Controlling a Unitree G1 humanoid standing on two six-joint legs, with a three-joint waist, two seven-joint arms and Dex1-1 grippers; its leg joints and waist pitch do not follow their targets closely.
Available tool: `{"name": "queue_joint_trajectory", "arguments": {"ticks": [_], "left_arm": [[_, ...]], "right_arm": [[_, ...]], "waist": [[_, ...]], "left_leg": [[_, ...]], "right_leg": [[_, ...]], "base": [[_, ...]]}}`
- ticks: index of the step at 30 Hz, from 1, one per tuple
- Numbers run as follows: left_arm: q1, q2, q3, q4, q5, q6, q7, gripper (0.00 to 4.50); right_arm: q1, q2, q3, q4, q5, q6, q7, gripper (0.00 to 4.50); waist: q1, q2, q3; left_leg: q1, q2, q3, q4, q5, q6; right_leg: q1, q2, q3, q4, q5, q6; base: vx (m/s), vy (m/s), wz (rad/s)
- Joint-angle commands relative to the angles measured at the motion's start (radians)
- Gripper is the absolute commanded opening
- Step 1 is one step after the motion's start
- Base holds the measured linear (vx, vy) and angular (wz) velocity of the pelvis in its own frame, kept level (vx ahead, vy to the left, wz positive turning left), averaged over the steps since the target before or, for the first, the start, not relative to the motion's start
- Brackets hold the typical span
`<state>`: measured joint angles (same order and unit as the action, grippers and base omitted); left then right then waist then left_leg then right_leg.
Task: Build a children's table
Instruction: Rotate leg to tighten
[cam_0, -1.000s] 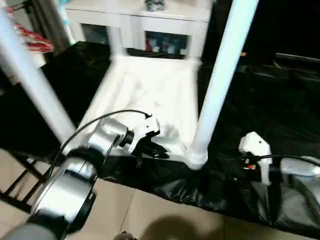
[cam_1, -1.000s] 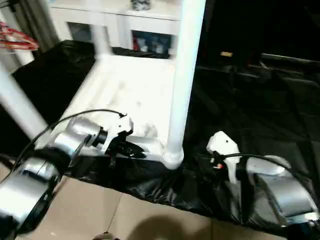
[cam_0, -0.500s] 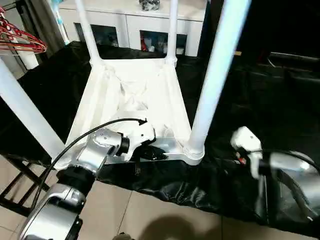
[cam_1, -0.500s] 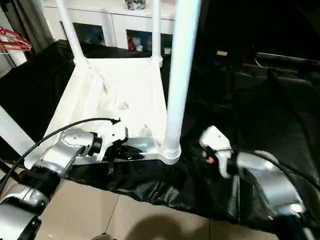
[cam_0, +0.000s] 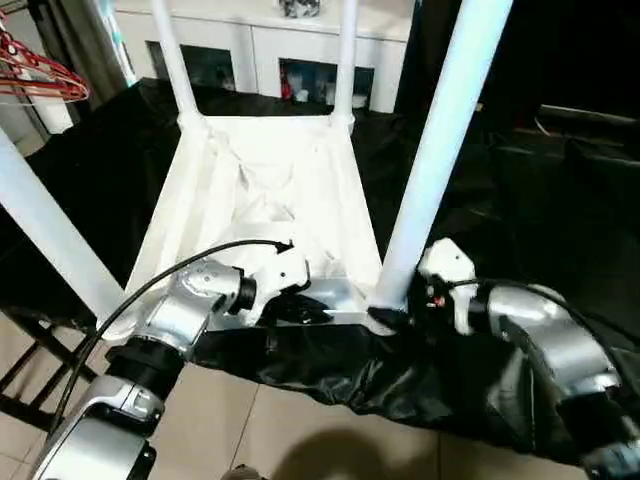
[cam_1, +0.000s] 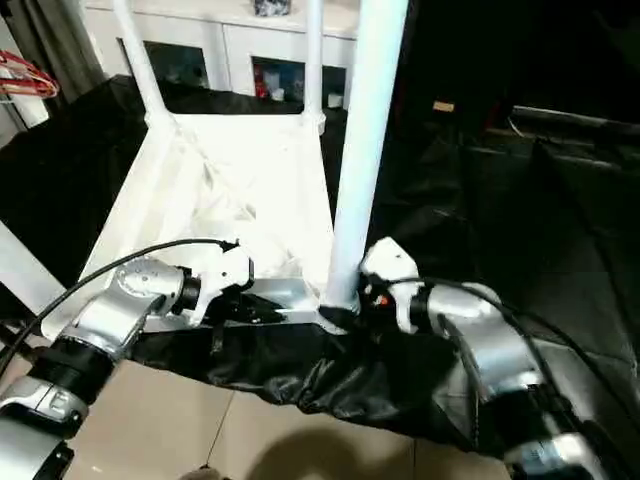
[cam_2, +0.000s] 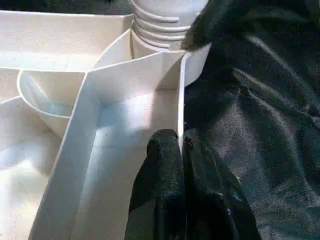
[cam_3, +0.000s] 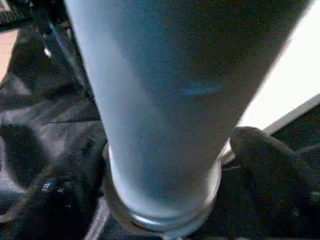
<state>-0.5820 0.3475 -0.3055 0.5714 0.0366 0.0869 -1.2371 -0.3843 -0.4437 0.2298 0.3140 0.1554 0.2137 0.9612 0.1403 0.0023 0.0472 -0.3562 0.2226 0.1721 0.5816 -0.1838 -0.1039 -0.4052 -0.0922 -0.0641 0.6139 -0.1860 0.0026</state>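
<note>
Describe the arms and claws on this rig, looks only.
Both forearms are silver metal cylinders with darker joint rings. Each wrist carries a white plastic housing ahead of black claw fingers. A black cable loops over the left arm to the left claw. The right claw housing shows a small red mark; a black cable runs along the right arm.

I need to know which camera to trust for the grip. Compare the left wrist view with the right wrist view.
Left wrist view alone: the left gripper, its fingers pinched on the thin rim wall of the table top, whose ribbed underside faces up.

Right wrist view alone: the right gripper, with one finger on each side of the near leg, just above its collar.

Both: that leg's base in its corner socket, and the black sheet underneath.
</note>
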Motion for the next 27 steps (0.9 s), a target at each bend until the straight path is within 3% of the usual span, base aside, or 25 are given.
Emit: {"name": "queue_joint_trajectory", "arguments": {"ticks": [1,5,6,8,9,14,18,21,22,23,25,27], "left_arm": [[0.021,0.017,-0.023,0.006,0.005,0.026,-0.027,0.00],[0.019,0.023,-0.021,0.009,0.003,0.026,-0.034,0.00],[0.017,0.026,-0.020,0.015,0.004,0.023,-0.033,0.00],[0.014,0.030,-0.019,0.021,0.006,0.020,-0.031,0.00],[0.013,0.035,-0.017,0.024,0.007,0.020,-0.031,0.00],[0.010,0.034,-0.002,0.028,0.012,0.014,0.022,0.00],[0.006,-0.062,0.021,0.020,0.028,0.047,0.209,0.00],[-0.004,-0.128,0.020,0.025,0.041,0.066,0.302,0.00],[-0.004,-0.128,0.020,0.025,0.041,0.066,0.302,0.00],[-0.020,-0.175,0.010,0.045,0.059,0.062,0.369,0.00],[-0.031,-0.217,0.002,0.055,0.071,0.066,0.420,0.00],[-0.039,-0.242,-0.007,0.064,0.082,0.064,0.450,0.00]], "right_arm": [[-0.024,-0.003,0.005,0.025,-0.013,-0.022,0.007,3.82],[-0.039,0.002,0.007,0.052,-0.017,-0.037,0.013,3.49],[-0.045,0.006,0.007,0.065,-0.017,-0.045,0.014,3.44],[-0.050,0.013,0.006,0.078,-0.016,-0.053,0.016,3.22],[-0.050,0.023,0.001,0.085,-0.014,-0.058,0.011,3.22],[-0.032,0.059,-0.015,0.095,-0.004,-0.082,-0.026,2.82],[0.060,0.181,-0.045,0.048,-0.010,-0.071,-0.231,2.77],[0.090,0.264,-0.056,0.054,-0.025,-0.053,-0.360,2.75],[0.090,0.264,-0.056,0.054,-0.025,-0.053,-0.360,2.75],[0.075,0.338,-0.076,0.106,-0.046,-0.050,-0.499,2.75],[0.048,0.403,-0.094,0.163,-0.062,-0.054,-0.620,2.75],[0.029,0.441,-0.102,0.190,-0.060,-0.062,-0.655,2.75]], "waist": [[0.005,-0.013,-0.065],[0.005,-0.016,-0.066],[0.003,-0.028,-0.064],[0.004,-0.021,-0.063],[0.003,-0.027,-0.062],[-0.006,-0.026,-0.058],[-0.009,-0.022,-0.057],[-0.009,-0.026,-0.056],[-0.009,-0.025,-0.056],[-0.010,-0.021,-0.056],[-0.013,-0.019,-0.056],[-0.016,-0.020,-0.056]], "left_leg": [[-0.003,0.002,0.006,-0.063,-0.149,0.041],[-0.003,0.001,0.007,-0.062,-0.142,0.047],[-0.005,0.000,0.008,-0.062,-0.143,0.051],[-0.005,0.001,0.007,-0.064,-0.153,0.047],[-0.002,0.003,0.006,-0.066,-0.164,0.041],[0.000,0.003,0.005,-0.072,-0.201,0.022],[0.006,0.003,0.004,-0.076,-0.229,0.001],[0.004,0.000,0.002,-0.079,-0.246,-0.001],[0.005,0.000,0.002,-0.080,-0.249,-0.003],[0.004,-0.001,0.002,-0.080,-0.252,-0.009],[0.007,-0.004,-0.002,-0.084,-0.278,-0.023],[0.009,-0.005,-0.002,-0.084,-0.299,-0.016]], "right_leg": [[0.057,-0.045,0.034,-0.057,-0.113,-0.223],[0.059,-0.045,0.034,-0.055,-0.096,-0.226],[0.060,-0.044,0.034,-0.057,-0.104,-0.226],[0.059,-0.047,0.034,-0.058,-0.135,-0.220],[0.056,-0.047,0.034,-0.060,-0.161,-0.213],[0.054,-0.047,0.035,-0.067,-0.211,-0.196],[0.049,-0.048,0.037,-0.076,-0.253,-0.177],[0.049,-0.048,0.037,-0.082,-0.305,-0.154],[0.048,-0.047,0.037,-0.084,-0.317,-0.148],[0.045,-0.047,0.038,-0.086,-0.329,-0.140],[0.044,-0.048,0.035,-0.091,-0.375,-0.126],[0.040,-0.047,0.036,-0.098,-0.407,-0.109]], "base": [[0.000,0.000,0.00],[0.000,0.000,0.00],[0.000,0.000,0.00],[0.000,0.000,0.00],[0.000,0.000,0.00],[0.000,0.000,0.00],[0.000,0.000,0.00],[0.000,0.000,0.00],[0.000,0.000,0.00],[0.000,0.000,0.00],[0.000,0.000,0.00],[0.000,0.000,0.00]]}}
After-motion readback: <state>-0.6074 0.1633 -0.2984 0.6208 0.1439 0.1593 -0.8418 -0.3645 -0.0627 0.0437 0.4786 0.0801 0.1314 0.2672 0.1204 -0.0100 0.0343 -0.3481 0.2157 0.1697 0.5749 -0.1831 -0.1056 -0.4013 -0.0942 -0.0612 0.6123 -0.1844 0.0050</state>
